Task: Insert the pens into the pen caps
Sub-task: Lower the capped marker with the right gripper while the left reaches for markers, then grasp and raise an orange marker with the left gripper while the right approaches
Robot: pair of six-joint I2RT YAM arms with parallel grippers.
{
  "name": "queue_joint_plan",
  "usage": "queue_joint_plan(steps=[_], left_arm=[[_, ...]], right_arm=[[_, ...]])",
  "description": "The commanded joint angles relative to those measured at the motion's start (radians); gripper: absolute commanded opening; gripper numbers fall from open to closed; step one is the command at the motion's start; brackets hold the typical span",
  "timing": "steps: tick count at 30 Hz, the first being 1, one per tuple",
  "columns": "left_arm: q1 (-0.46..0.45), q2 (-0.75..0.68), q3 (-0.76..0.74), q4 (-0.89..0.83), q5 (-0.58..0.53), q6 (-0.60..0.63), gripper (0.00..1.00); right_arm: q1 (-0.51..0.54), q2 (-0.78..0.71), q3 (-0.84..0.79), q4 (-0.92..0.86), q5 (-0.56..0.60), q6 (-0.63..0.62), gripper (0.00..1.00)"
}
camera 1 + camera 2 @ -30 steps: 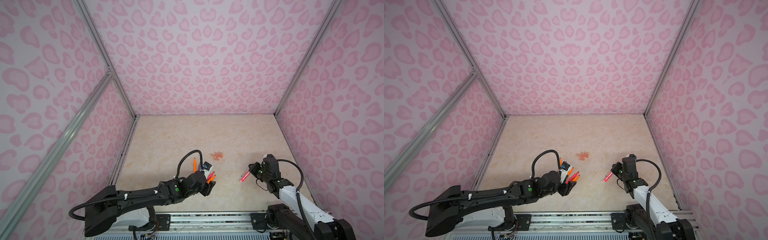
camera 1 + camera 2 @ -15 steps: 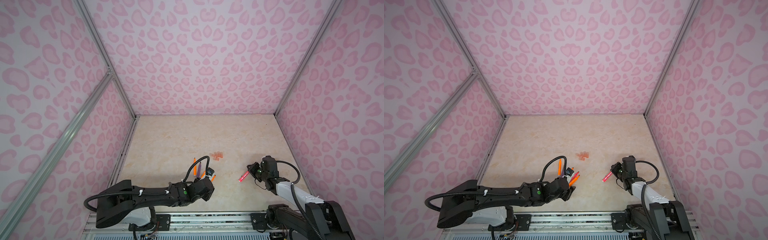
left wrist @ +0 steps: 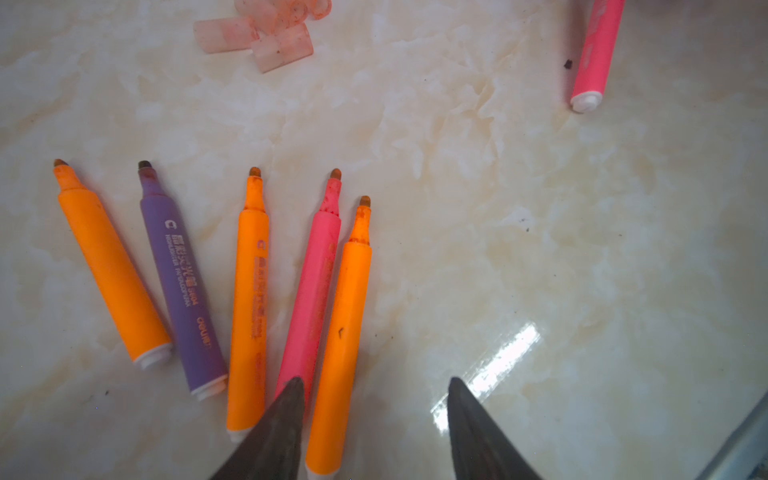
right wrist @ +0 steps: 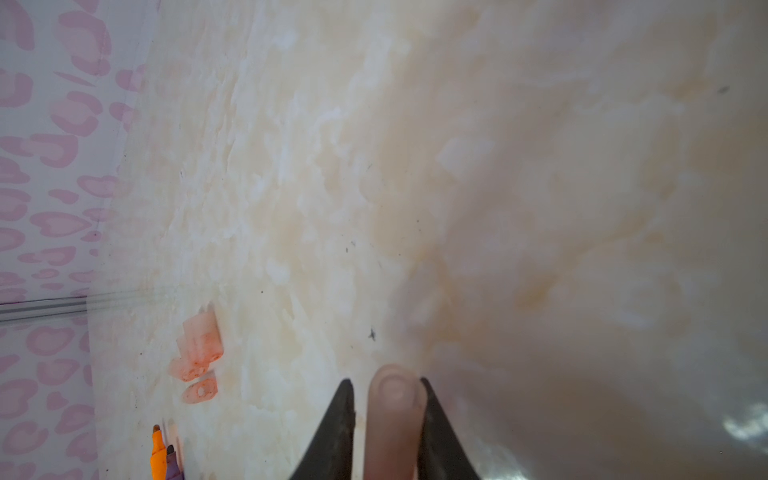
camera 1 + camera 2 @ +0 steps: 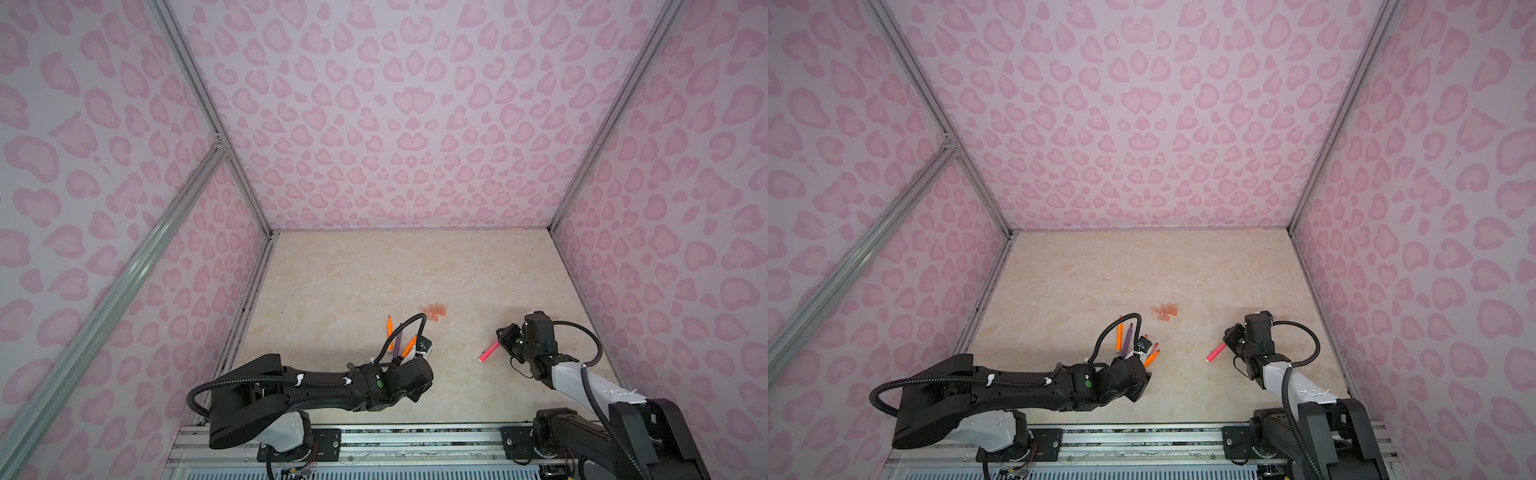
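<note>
Left hand [image 3: 376, 382]: jaws about half open, nothing held, low over a fan of five uncapped pens [image 3: 249, 291] on the worktop [image 3: 540, 249]. The outermost orange pen [image 3: 340, 332] lies between the jaws, but it touches a pink-red pen [image 3: 311, 291] that one finger overlaps. Risk: closing here pinches both, or flicks one aside.

Right hand [image 4: 385, 380]: jaws narrowly parted around the capped end of a sixth pen [image 5: 488, 351], well apart from the fan. A gap shows at one finger, so I judge the grip loose. The butt end seems to rest on the worktop. Risk: the pen rolls once freed. Whether the cap [image 4: 395, 415] is fully seated cannot be told.

Loose caps [image 5: 434, 311] sit bunched and touching; taking one may scatter the others.
</note>
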Motion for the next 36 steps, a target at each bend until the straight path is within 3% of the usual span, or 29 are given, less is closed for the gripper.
queue_joint_plan(steps=[1, 10, 18, 23, 31, 36], left_arm=[[0.0, 0.025, 0.006, -0.011, -0.002, -0.012, 0.56], [0.0, 0.064, 0.006, -0.018, 0.002, -0.024, 0.54], [-0.001, 0.094, 0.0, -0.009, 0.021, -0.031, 0.53], [0.0, 0.118, -0.004, -0.009, 0.023, -0.037, 0.51], [0.0, 0.133, -0.005, 0.008, 0.014, -0.042, 0.28], [0.008, 0.145, 0.0, 0.02, 0.012, -0.033, 0.18]], right_arm=[[0.001, -0.028, -0.008, -0.047, 0.039, -0.016, 0.31], [0.002, -0.13, -0.003, -0.119, 0.056, -0.025, 0.36], [0.044, -0.333, 0.0, -0.225, 0.115, -0.038, 0.39], [0.168, -0.408, 0.059, -0.324, 0.224, -0.058, 0.42], [0.39, -0.374, 0.141, -0.303, 0.287, -0.088, 0.46], [0.554, -0.327, 0.169, -0.237, 0.33, -0.094, 0.54]])
